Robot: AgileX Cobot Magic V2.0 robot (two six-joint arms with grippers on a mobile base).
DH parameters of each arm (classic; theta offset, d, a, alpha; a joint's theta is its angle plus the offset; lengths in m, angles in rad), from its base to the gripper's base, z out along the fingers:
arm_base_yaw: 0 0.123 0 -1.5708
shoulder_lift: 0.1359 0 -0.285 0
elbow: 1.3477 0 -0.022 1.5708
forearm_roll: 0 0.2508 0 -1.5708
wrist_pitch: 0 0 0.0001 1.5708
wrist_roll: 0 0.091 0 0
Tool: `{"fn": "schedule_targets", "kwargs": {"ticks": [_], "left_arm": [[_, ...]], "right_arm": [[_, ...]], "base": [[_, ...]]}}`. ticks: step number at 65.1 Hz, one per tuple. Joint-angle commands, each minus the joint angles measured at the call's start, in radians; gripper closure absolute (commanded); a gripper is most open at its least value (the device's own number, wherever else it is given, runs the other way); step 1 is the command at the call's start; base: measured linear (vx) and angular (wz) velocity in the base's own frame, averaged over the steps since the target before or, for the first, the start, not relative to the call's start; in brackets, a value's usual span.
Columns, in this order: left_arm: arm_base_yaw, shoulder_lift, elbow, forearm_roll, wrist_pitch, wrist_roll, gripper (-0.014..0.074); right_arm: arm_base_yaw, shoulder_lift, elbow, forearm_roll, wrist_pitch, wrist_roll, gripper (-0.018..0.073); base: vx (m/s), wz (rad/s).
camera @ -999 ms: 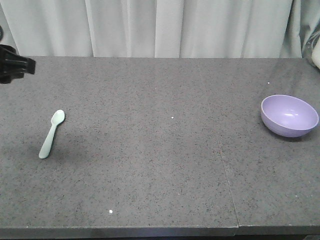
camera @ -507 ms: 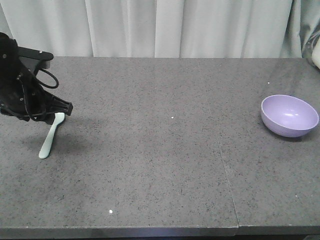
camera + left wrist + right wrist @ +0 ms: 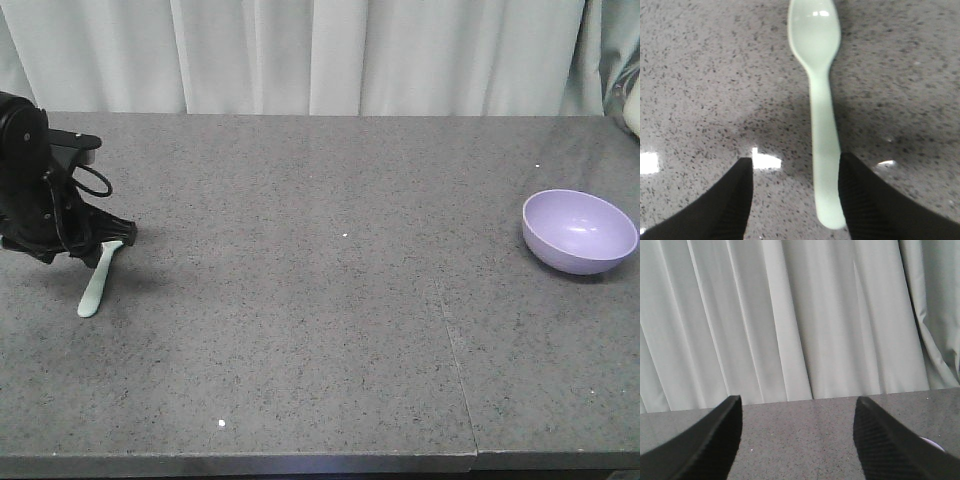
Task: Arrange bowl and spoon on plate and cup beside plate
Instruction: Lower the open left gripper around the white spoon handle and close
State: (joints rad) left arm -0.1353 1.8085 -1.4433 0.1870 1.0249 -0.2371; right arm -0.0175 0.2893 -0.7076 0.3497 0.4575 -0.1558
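Note:
The pale mint spoon (image 3: 96, 281) lies flat on the grey table at the far left, bowl end away from me. My left gripper (image 3: 104, 244) hangs low over its upper part. In the left wrist view the left gripper (image 3: 795, 162) is open, and the spoon's handle (image 3: 824, 150) lies between the fingers, close against the right finger (image 3: 860, 200). The lavender bowl (image 3: 579, 232) stands upright at the far right, with nothing in it. My right gripper (image 3: 797, 405) is open in the air, facing the curtain. Plate and cup are out of view.
A pale curtain (image 3: 320, 55) hangs behind the table's far edge. A seam (image 3: 448, 330) runs across the tabletop right of centre. The table's front edge (image 3: 300, 462) is near the bottom of the view.
The left arm came in from the left edge and dropped down over the spoon, then settled slightly lower and leftward. Spoon and bowl have not moved.

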Motion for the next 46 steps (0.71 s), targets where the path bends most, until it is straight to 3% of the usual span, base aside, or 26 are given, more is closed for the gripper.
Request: {"fn": "schedule_targets", "kwargs": {"ticks": [1,13,46], "left_arm": [[0.008,-0.032,-0.036,-0.034,-0.029,0.009,0.0216],[0.008,-0.02,-0.036,-0.096,-0.065,0.039,0.0216],[0.018,-0.02,-0.036,-0.095,-0.168,0.038,0.0216]], "right_arm": [[-0.007,0.019,-0.026,0.005,-0.055,-0.013,0.0083],[-0.007,0.019,-0.026,0.005,-0.054,-0.013,0.0083],[-0.007,0.019,-0.026,0.006,-0.038,-0.01,0.0083]], "base": [[0.0,0.0],[0.0,0.0],[0.0,0.0]]}}
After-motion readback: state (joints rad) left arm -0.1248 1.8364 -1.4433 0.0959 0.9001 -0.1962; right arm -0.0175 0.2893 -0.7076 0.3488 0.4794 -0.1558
